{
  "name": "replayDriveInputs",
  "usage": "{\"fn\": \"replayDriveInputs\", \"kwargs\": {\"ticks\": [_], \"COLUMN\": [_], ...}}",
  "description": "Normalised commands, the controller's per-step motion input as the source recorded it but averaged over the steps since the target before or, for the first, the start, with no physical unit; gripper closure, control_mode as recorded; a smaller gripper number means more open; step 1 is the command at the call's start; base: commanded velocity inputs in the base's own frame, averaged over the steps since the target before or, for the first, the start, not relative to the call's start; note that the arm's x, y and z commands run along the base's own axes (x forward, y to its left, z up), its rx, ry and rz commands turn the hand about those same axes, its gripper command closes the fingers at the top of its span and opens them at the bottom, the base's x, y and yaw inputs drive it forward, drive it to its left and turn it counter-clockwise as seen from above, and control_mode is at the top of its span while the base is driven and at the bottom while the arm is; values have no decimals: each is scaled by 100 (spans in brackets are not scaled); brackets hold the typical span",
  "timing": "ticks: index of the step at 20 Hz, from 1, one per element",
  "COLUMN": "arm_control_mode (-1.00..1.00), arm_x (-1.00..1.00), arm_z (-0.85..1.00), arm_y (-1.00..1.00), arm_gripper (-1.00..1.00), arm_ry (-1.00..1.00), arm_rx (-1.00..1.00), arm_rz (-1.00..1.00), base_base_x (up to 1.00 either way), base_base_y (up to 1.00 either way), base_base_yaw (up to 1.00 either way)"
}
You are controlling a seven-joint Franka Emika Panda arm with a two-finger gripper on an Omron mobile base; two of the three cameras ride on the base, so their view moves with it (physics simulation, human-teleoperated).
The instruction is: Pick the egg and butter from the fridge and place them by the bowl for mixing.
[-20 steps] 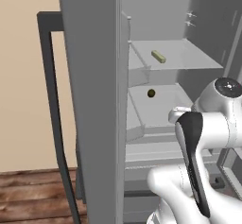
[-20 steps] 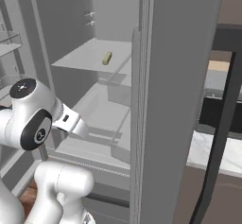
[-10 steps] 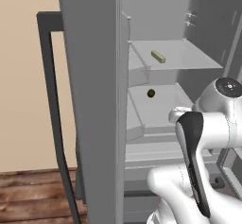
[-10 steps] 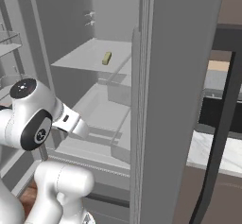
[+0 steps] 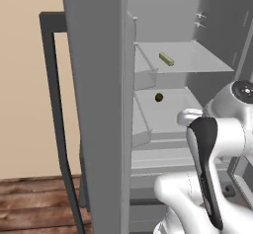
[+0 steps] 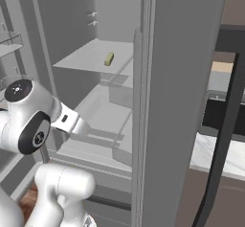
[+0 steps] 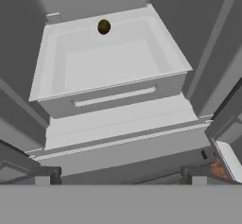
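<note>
butter (image 5: 166, 58) lies on the fridge (image 5: 99, 104) shelf, above the open drawer.

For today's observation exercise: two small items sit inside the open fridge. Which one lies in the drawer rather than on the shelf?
The small dark olive-black ball, resting near the back of the open drawer. The butter, a pale yellowish stick, lies higher up on the shelf.

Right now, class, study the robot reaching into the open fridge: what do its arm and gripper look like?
The arm is glossy white with rounded, bulbous segments. A long black band runs down one link, and its joints end in dark round caps with small pale markings. The gripper shows two small dark finger tips. No loose cables are visible.
</note>
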Motion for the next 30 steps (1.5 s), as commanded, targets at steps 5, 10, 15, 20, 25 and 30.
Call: {"fn": "replayDriveInputs", "kwargs": {"ticks": [5, 10, 15, 20, 25, 30], "arm_control_mode": [-100, -100, -100, -100, -100, -100], "arm_x": [-10, -2, 2, 3, 14, 37], "arm_z": [44, 51, 50, 47, 34, 13], "arm_y": [7, 3, 0, -4, -17, -21], "arm_gripper": [-100, -100, -100, -100, -100, -100], "arm_ry": [-26, -15, -5, 5, 0, -5], "arm_rx": [-3, -3, -2, 0, 0, 0], "arm_rz": [1, 0, 0, 0, 7, 7], "base_base_x": [0, 0, 0, 0, 0, 0], "base_base_y": [0, 0, 0, 0, 0, 0], "base_base_yaw": [0, 0, 0, 0, 0, 0]}}
